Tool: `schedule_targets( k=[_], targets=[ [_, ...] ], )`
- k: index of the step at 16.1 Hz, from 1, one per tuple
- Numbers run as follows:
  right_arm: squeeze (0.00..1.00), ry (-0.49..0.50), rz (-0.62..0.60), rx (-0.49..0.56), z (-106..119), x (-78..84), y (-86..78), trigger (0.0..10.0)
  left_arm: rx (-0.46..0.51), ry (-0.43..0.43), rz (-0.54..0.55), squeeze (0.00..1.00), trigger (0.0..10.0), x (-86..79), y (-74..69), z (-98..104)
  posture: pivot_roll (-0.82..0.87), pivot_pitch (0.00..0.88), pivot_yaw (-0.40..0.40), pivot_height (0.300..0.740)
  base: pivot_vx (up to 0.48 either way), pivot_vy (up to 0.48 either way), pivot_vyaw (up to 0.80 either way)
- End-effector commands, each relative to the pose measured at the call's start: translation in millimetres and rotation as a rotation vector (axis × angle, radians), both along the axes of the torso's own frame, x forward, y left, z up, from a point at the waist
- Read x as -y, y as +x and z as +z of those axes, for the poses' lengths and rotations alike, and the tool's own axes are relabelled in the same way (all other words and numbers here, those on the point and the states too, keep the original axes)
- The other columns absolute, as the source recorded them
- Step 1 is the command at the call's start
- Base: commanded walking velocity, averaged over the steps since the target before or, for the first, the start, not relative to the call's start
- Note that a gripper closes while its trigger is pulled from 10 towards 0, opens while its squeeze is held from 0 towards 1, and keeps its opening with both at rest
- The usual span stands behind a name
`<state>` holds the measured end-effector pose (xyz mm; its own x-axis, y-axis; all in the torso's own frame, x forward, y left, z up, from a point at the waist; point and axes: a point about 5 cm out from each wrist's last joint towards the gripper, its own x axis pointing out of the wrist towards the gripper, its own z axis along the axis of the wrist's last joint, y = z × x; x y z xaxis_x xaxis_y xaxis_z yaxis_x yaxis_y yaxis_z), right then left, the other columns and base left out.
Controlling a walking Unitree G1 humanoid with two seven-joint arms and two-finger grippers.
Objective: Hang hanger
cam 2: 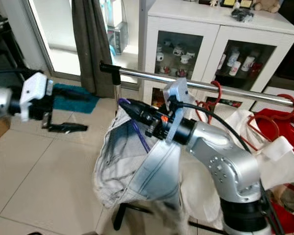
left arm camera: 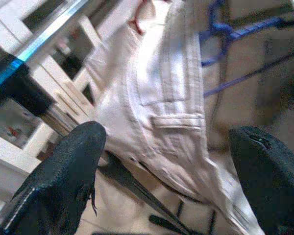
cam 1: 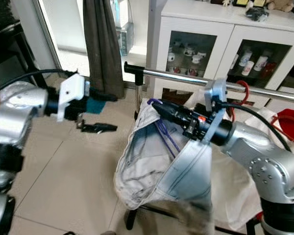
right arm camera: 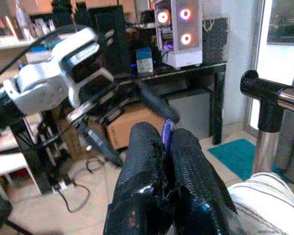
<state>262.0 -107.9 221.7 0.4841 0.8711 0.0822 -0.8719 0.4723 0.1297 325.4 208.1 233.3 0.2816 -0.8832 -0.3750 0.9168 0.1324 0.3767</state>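
1. Biggest thing first: the white cabinet [cam 1: 196, 29] with glass doors stands behind the right gripper [cam 1: 159, 108], beyond the rail.
2. The metal rail [cam 2: 147, 76] runs just above and behind that gripper, its black end cap out past the fingertips.
3. The pale trousers [cam 1: 152, 161] droop in a heavy bundle right below the right gripper, light fabric with visible seams and a back pocket, sagging toward the tiled floor [cam 1: 63, 176].
4. Red hangers [cam 2: 272, 122] sit on the rail well behind the right gripper's wrist, toward the robot's right.
5. And the task's thing: the purple hanger [cam 1: 165, 132], thin, with its slim wire dropping down through the trousers' waist. It's pinched at its top in the right gripper, fingers pressed tight together on it, just under the rail.
6. The left gripper [cam 1: 95, 110] hangs apart on the left, fingers [left arm camera: 73, 166] spread wide, nothing between them.
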Motion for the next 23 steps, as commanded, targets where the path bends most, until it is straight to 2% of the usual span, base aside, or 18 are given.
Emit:
schedule_targets(
  k=[1, 3, 6, 9, 11, 16, 18, 20, 23],
  targets=[
    [0.0, -0.037, -0.028, 0.024, 1.6, -1.0, 0.1, 0.0, 0.028, -0.014, 0.011, 0.0, 10.0, 3.2, 5.0, 3.5, -0.07, 0.0, 0.0, 0.74, 0.0, 0.0, 0.0],
    [0.0, -0.098, -0.188, -0.009, -10.3, 8.1, 12.3, 0.0, 0.039, -0.04, 0.019, 0.0, 10.0, 9.0, 6.7, -4.3, -0.08, 0.0, -0.003, 0.74, 0.0, 0.0, 0.0],
    [0.0, -0.121, -0.3, -0.049, -23.8, 15.7, 19.5, 0.0, 0.032, -0.066, 0.008, 0.0, 10.0, 18.9, 5.4, -18.8, -0.09, 0.0, -0.008, 0.74, 0.0, 0.0, 0.0],
    [0.0, -0.158, -0.381, -0.077, -36.0, 24.3, 22.5, 0.0, 0.028, -0.08, -0.001, 0.0, 10.0, 24.6, 5.2, -22.3, -0.1, 0.0, -0.003, 0.74, 0.0, 0.0, 0.0],
    [0.0, -0.215, -0.491, -0.116, -51.2, 39.5, 24.3, 0.0, 0.02, -0.098, -0.002, 0.0, 10.0, 30.8, 3.3, -30.1, -0.12, 0.0, 0.006, 0.74, 0.0, 0.0, 0.0],
    [0.0, -0.344, -0.52, -0.14, -78.8, 53.4, 13.9, 0.0, -0.013, -0.115, 0.009, 0.0, 10.0, 38.8, -3.8, -48.0, -0.13, 0.0, 0.019, 0.74, 0.0, 0.0, 0.0],
    [0.0, -0.332, -0.467, -0.124, -77.8, 50.2, 10.7, 0.0, -0.024, -0.111, 0.011, 0.0, 10.0, 37.9, -6.7, -52.1, -0.13, 0.012, 0.02, 0.74, 0.0, 0.0, 0.0],
    [0.0, -0.304, -0.247, -0.059, -68.1, 36.2, -2.5, 0.0, -0.041, -0.092, 0.031, 0.0, 10.0, 33.2, -8.2, -56.7, -0.13, 0.03, 0.016, 0.74, 0.0, 0.0, 0.0],
    [0.0, -0.3, -0.021, -0.033, -60.1, 25.9, -16.2, 0.0, -0.059, -0.077, 0.024, 0.0, 10.0, 30.5, -16.5, -59.8, -0.12, 0.041, 0.007, 0.74, 0.0, 0.0, 0.0]
  ],
)
